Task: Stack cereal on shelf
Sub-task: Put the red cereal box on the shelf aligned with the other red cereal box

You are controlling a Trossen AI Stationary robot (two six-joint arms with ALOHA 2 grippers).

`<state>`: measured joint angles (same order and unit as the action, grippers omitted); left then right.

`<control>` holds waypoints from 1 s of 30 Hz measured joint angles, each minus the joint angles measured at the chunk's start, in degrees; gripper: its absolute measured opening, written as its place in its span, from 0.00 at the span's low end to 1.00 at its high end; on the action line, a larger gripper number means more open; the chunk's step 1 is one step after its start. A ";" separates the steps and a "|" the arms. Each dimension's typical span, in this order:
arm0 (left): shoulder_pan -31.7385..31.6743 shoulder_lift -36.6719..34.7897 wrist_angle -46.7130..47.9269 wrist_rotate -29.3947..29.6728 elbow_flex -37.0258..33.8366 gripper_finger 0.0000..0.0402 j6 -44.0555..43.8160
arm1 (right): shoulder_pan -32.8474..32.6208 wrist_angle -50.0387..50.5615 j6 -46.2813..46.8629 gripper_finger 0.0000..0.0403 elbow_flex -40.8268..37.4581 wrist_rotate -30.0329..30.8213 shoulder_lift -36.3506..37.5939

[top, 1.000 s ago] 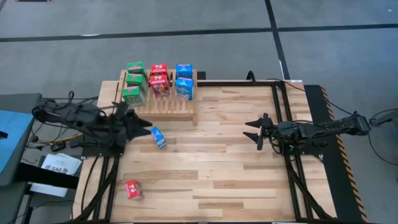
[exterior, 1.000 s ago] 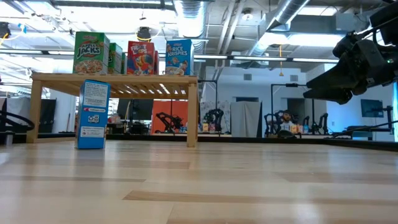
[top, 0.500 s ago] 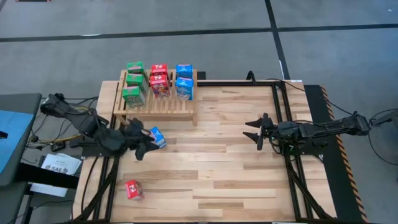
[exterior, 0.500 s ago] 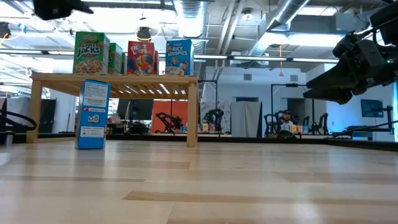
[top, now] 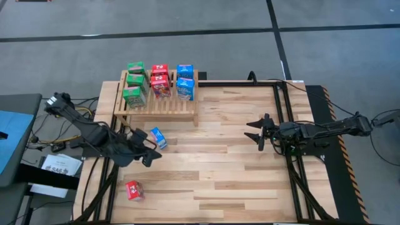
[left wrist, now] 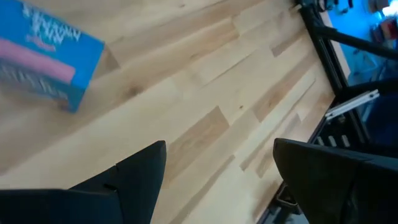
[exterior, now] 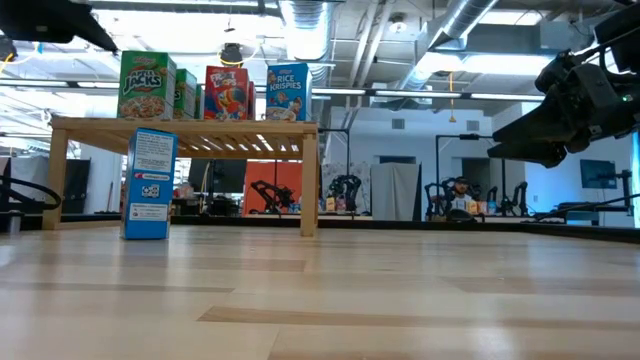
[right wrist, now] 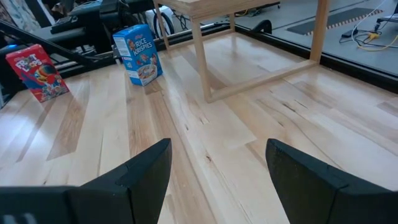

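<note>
Seen from above, the left gripper (top: 148, 156), its two dark fingers spread and holding nothing, has swung within a second a little way down the picture to a spot at centre left of the frame just below a small blue cardboard cereal box (top: 159, 137) that stands alone on the plank tabletop (top: 237, 181), close to it but not touching; in the left wrist view that blue box (left wrist: 46, 59) slides past blurred beyond the parted fingers (left wrist: 134, 174). The light wooden slatted shelf (top: 169, 107) in the upper left of the frame already carries seven boxes in three rows: three green (top: 133, 81), two red (top: 160, 80) and two blue (top: 184, 81). Still off it are the lone blue box and a small red cardboard cereal box (top: 134, 190) near the lower left corner of the table. The right gripper (top: 259, 132) has not stirred, hovering released and empty at centre right of the frame, well apart from every box; its wrist view takes in the blue box (right wrist: 138, 54), the red one (right wrist: 37, 72) and the shelf's legs. The shift suggests the left arm is lining up on the blue box as the next one to go up, leaving the red as the last
</note>
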<state>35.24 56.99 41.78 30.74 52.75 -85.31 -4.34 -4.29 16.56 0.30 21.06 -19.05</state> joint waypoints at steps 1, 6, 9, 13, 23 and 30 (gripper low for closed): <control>0.00 0.33 -0.05 -0.31 0.00 0.71 -1.53 | 0.00 0.00 0.00 0.71 0.00 0.00 0.00; 0.45 1.32 0.10 0.89 0.00 0.71 -0.70 | 0.00 0.00 0.00 0.71 0.00 0.00 0.00; 0.48 1.27 0.33 1.45 0.00 0.71 1.02 | 0.00 0.00 0.00 0.71 0.00 0.00 0.00; 1.12 1.27 0.34 2.00 0.00 0.71 0.31 | 0.00 0.00 0.00 0.71 0.00 0.00 -0.02; 2.74 1.27 0.32 3.11 0.00 0.71 -0.33 | 0.00 0.00 0.00 0.71 0.00 0.00 -0.02; 2.73 1.27 0.35 3.27 0.00 0.71 1.04 | 0.00 0.00 0.00 0.71 -0.02 0.00 -0.02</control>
<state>37.98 58.26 42.13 34.00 52.75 -84.27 -4.34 -4.29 16.56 0.27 21.06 -19.06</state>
